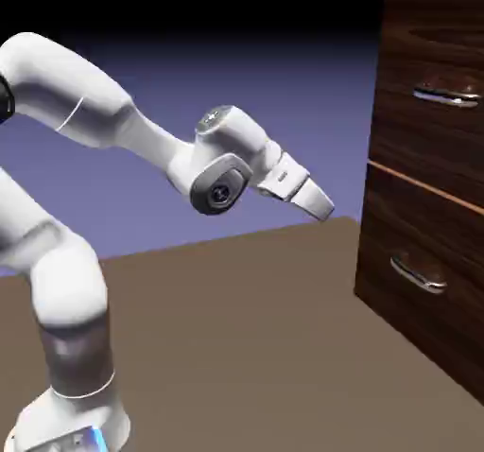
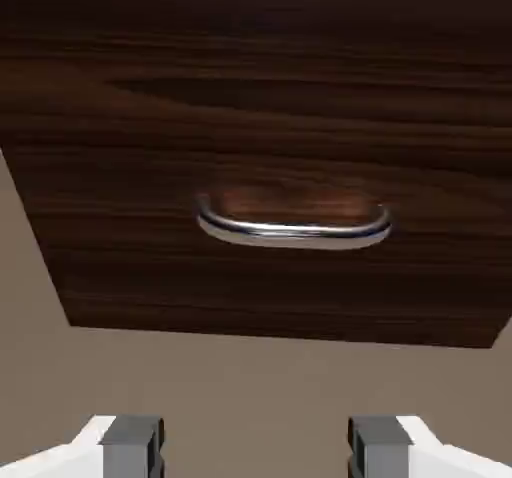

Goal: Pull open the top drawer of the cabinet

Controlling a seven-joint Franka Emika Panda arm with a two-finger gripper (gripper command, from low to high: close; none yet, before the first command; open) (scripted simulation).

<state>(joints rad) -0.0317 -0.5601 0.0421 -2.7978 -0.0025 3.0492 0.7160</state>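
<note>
Behind everything, seeing a plain blue-violet backdrop, going to black toward the top, and below it a brown table surface. At the exterior view's right, finding the cabinet, standing tall and boxy, shining dark brown with streaked wood. Looking there at the top drawer, lying above a thin orange-tan seam, showing a dark walnut grain with wavy streaks, and carrying one slim chrome handle, bowing outward and catching bright light. Seeming to sit flush with the lower drawer, directly under the seam. At the exterior view's left, seeing the white arm reaching toward the cabinet, and holding the gripper tilted downward, well apart from both handles. In the hand view, seeing mostly the front of the lower drawer, with its curved lower handle shining near the middle, and only a strip of the seam at the top edge. At the bottom edge, seeing the grey fingertips standing wide apart, holding nothing between them.
</note>
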